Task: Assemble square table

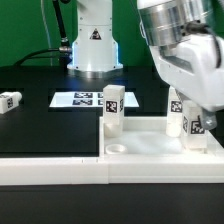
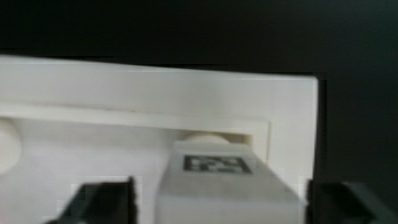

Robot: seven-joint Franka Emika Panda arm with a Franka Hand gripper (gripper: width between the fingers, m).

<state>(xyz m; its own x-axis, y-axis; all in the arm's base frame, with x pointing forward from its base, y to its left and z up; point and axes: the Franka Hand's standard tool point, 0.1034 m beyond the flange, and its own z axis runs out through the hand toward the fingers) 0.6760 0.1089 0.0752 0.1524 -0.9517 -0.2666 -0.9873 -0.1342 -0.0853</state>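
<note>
The white square tabletop (image 1: pixel 150 150) lies flat at the front of the exterior view. One white tagged leg (image 1: pixel 112 110) stands upright on its back left corner. A second leg (image 1: pixel 180 116) stands at its front right, with my gripper (image 1: pixel 192 120) down around it. In the wrist view this leg (image 2: pixel 221 180) sits between my dark fingers (image 2: pixel 103 202), with a thin gap on each side. My gripper (image 2: pixel 217 192) is open around it. The tabletop (image 2: pixel 160 90) and a round socket (image 2: pixel 214 135) show behind the leg. A third leg (image 1: pixel 10 101) lies at the far left. A fourth stands upright next to the second.
The marker board (image 1: pixel 86 98) lies flat behind the tabletop, in front of the robot base (image 1: pixel 92 45). A long white barrier wall (image 1: pixel 50 166) runs along the front and meets the tabletop's left side. The table surface is black.
</note>
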